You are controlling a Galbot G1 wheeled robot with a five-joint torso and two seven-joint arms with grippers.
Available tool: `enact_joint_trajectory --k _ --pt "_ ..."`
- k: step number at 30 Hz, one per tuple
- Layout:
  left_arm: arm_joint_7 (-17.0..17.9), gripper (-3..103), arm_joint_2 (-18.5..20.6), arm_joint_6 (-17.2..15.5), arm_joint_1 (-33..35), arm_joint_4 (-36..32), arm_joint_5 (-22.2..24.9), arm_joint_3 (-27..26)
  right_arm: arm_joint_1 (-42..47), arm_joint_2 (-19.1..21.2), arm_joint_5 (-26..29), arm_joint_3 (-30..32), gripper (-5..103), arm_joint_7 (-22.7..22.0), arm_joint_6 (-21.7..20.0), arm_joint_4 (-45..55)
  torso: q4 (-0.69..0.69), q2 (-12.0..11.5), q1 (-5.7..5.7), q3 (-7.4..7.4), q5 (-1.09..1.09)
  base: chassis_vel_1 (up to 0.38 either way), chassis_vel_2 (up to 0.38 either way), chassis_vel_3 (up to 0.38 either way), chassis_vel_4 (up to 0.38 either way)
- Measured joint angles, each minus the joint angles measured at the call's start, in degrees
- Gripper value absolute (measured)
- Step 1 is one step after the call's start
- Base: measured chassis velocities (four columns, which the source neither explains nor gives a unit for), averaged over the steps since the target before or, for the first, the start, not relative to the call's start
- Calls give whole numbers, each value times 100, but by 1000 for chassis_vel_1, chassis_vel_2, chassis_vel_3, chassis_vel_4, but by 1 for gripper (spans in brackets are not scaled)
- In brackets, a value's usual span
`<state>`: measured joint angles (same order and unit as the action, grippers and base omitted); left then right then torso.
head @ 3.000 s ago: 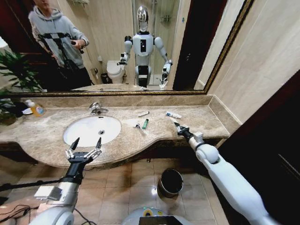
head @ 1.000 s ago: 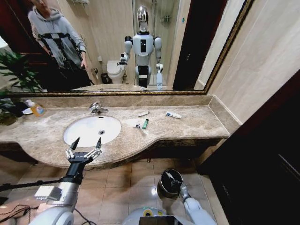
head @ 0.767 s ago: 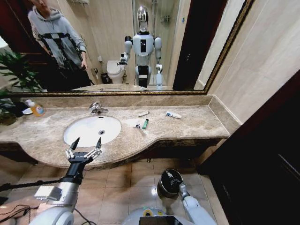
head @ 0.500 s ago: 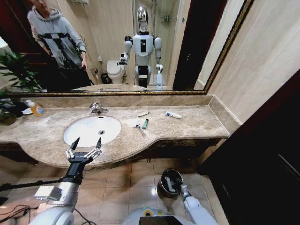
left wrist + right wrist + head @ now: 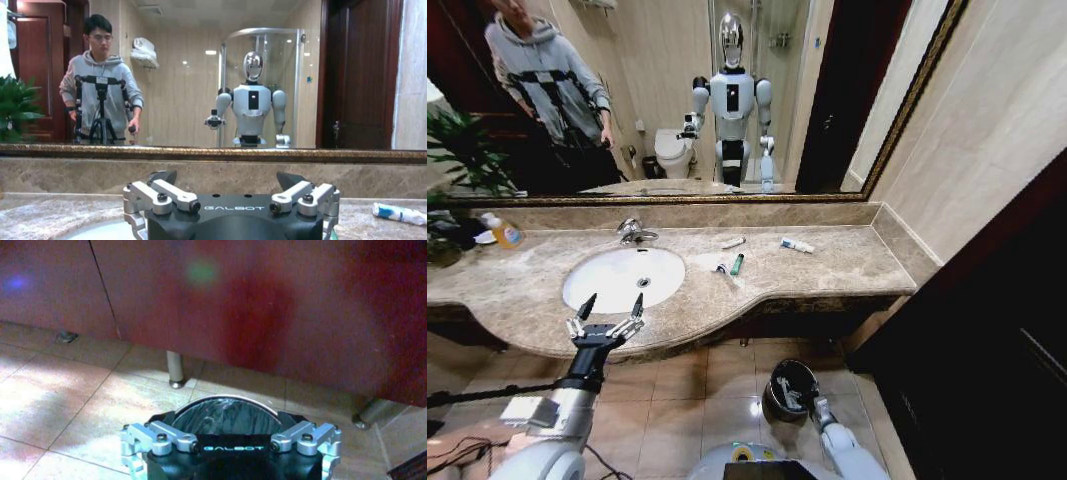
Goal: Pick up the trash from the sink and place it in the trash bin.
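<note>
The white oval sink (image 5: pixel 617 278) sits in the marble counter with nothing visible in its basin. The trash lies on the counter beside it: a flat white sachet (image 5: pixel 705 261), a green tube (image 5: pixel 737 264), a small white tube (image 5: pixel 733 242) and a white tube with a blue end (image 5: pixel 796 244) (image 5: pixel 399 212). On the floor below stands the black trash bin (image 5: pixel 790 385) (image 5: pixel 225 412). My right gripper (image 5: pixel 801 396) hangs open just over the bin's mouth. My left gripper (image 5: pixel 607 318) is open and empty in front of the counter edge, near the sink.
A chrome faucet (image 5: pixel 632 231) stands behind the basin. An orange soap bottle (image 5: pixel 505 234) and a plant (image 5: pixel 457 165) are at the counter's far left. Dark red cabinet fronts and metal legs (image 5: pixel 175 372) stand behind the bin. A dark door borders the right side.
Three seconds ago my right arm reached up at the counter's right end; now it is down over the trash bin, shifting only slightly in the last second. The left arm has not moved.
</note>
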<state>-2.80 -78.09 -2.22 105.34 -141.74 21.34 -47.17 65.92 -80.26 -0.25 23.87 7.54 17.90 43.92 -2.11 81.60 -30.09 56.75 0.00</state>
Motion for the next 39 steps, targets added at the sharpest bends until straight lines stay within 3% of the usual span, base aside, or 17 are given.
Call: enact_joint_trajectory --k 4,12,14,16,18,19,21,26,30,34,39 --pt "0 100 0 0 0 0 0 0 107 9 -145 45 100 -161 24 191 0 0 0 0 1 0 0 0 0" --pt "0 100 0 0 0 0 0 0 572 225 -502 186 100 -430 452 978 0 0 0 0 1 0 0 0 0" --pt "0 100 0 0 0 0 0 0 875 342 -403 239 100 -473 499 1596 -1 0 0 0 1 0 0 0 0" --pt "0 100 0 0 0 0 0 0 1091 422 -205 266 100 -500 438 2061 0 0 0 0 2 0 0 0 0" --pt "1 100 0 0 0 0 0 0 1526 597 331 402 100 -536 179 3117 0 0 1 0 0 0 0 0 0" --pt "1 100 0 0 0 0 0 0 1526 597 331 402 100 -536 179 3117 0 0 1 0 0 0 0 0 0" --pt "0 100 0 0 0 0 0 0 1921 797 737 593 100 -560 -25 4201 0 0 1 0 -1 0 0 0 0" --pt "0 100 0 0 0 0 0 0 2303 1015 806 968 100 -458 -224 5595 0 0 1 0 0 0 0 0 0" --pt "0 100 0 0 0 0 0 0 2387 1087 805 1036 100 -456 -383 6187 0 0 1 0 1 0 0 0 0" --pt "0 100 0 0 0 0 0 0 2315 1261 1086 931 100 -471 -792 6944 1 0 1 0 0 0 0 0 0" --pt "0 100 0 0 0 0 0 0 1954 1432 1341 712 100 -484 -1155 7112 -1 0 1 0 0 0 0 0 0"
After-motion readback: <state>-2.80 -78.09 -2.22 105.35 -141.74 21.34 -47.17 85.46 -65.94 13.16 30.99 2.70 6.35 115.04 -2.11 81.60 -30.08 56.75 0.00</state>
